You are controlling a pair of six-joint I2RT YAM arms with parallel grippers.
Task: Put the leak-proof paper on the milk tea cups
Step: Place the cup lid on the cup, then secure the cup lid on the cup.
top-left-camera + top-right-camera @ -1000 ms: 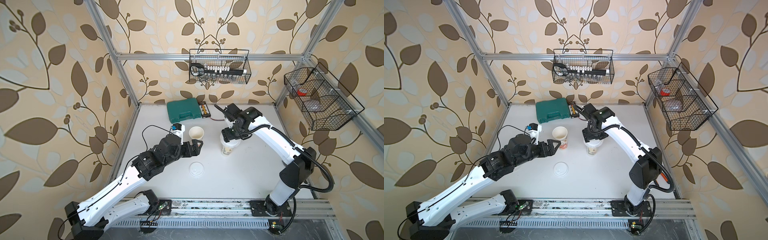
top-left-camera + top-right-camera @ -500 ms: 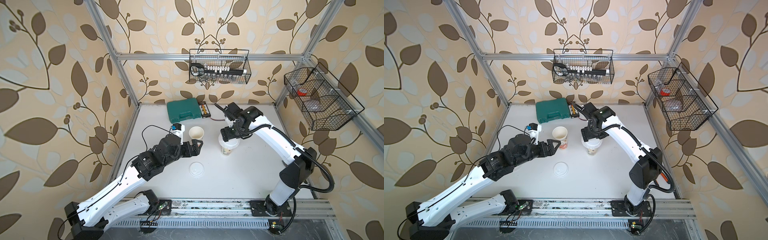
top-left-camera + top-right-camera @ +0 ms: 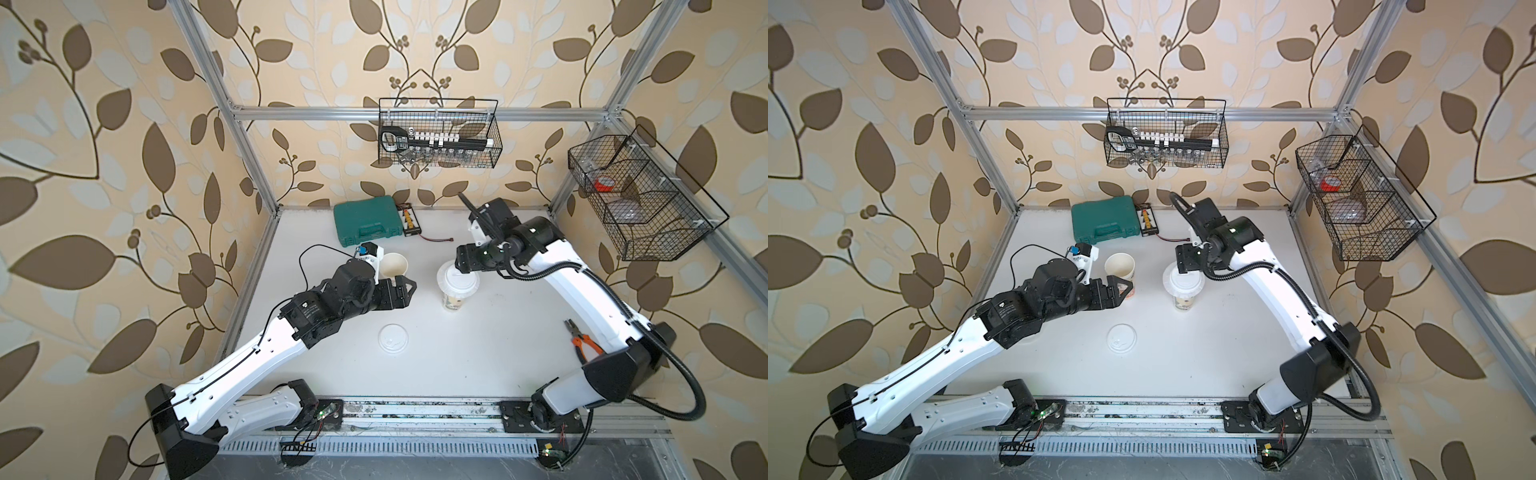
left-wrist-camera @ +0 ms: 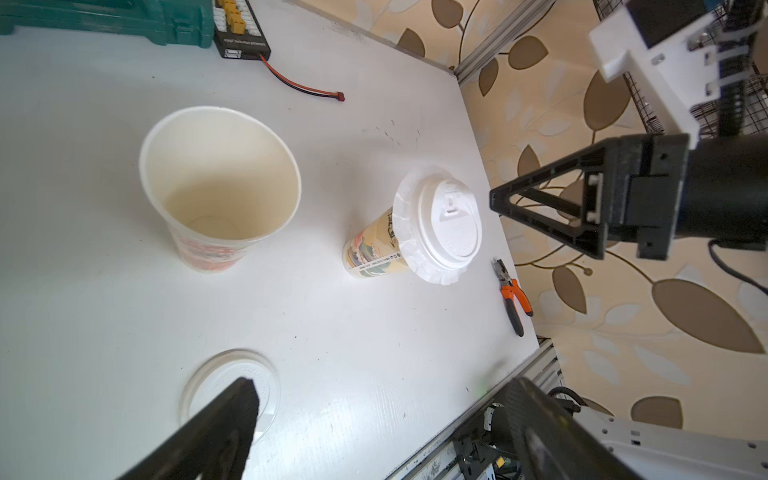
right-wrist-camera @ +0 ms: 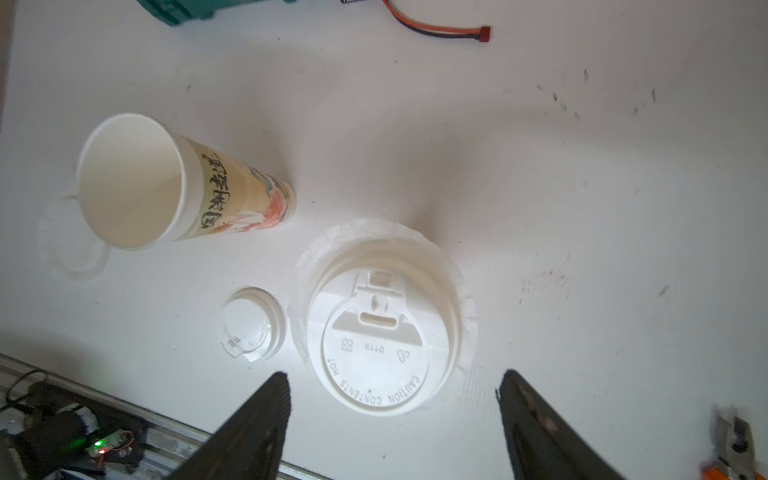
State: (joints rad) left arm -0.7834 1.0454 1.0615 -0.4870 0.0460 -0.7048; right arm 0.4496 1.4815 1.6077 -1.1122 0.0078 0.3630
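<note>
Raised a little since a second ago, my right gripper [image 5: 390, 376] hangs over the green cup [image 3: 454, 299], right of the red cup [image 3: 394, 266], jaws wide, empty, clear of the lid [image 5: 374, 332] pinning one paper [image 5: 361, 228]. My left gripper [image 4: 382, 382], likewise wide and empty, sits just in front of the red cup; a spare lid [image 3: 392, 338] lies farther forward. The other paper [image 5: 70, 245] lies flat to the left and in front of the red cup, so I judge the left arm nearer.
</note>
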